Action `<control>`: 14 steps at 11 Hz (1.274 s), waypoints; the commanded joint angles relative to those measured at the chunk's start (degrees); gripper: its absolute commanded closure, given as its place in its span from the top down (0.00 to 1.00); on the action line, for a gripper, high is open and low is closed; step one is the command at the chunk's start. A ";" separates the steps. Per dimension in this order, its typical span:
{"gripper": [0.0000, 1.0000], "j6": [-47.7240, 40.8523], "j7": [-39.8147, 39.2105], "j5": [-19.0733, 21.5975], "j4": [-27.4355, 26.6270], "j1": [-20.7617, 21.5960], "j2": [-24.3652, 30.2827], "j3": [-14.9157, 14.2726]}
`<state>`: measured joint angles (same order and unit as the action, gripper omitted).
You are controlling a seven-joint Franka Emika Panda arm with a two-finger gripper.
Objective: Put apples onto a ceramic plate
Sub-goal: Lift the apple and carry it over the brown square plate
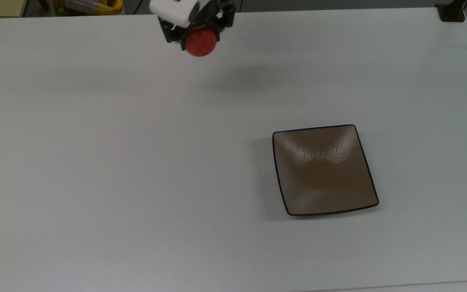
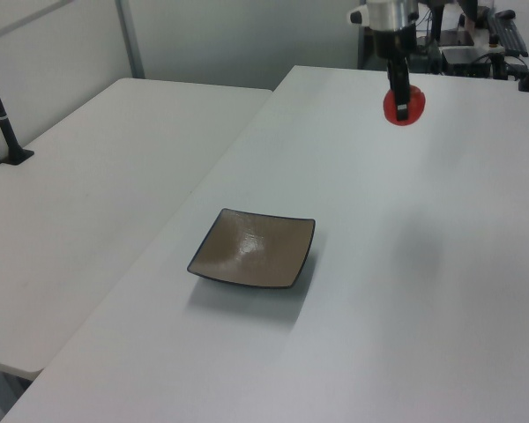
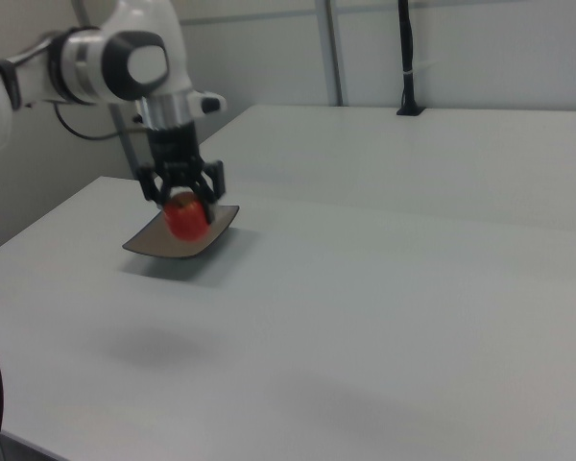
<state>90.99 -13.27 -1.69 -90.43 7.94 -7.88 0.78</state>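
One apple (image 1: 200,42), red, pinched between the fingers of the gripper (image 1: 199,37) and hanging in the air, clear of the white table (image 1: 136,170) (its shadow lies on the tabletop below, apart from it). In the top view it sits near the table's far edge, toward the top view's left of centre. The ceramic plate (image 1: 324,170) is bare, flat on the table, well apart from the apple, nearer the table's near edge and toward the top view's right. In the left view the apple (image 2: 403,105) hangs high beyond the plate (image 2: 254,248). In the right view the apple (image 3: 184,215) overlaps the plate (image 3: 182,243) by line of sight only; the other views show it is not over it.

Progress, as a judgement: pick and lift done, roughly the first half. Left to do: carry the apple across to above the plate, lower it, open the fingers, pull away. Round fruit may roll on the glossy dish, so a low release near the plate's middle looks sensible.
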 commanded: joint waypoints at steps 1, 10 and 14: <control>0.23 -0.74 7.36 1.51 6.04 6.46 -3.09 -0.25; 0.23 39.66 28.82 2.49 14.92 16.31 -22.33 -0.25; 0.23 50.93 30.14 1.96 16.07 18.52 -30.86 -0.51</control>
<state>137.62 15.59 -0.06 -77.06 25.06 -33.64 1.12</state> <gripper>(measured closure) 0.256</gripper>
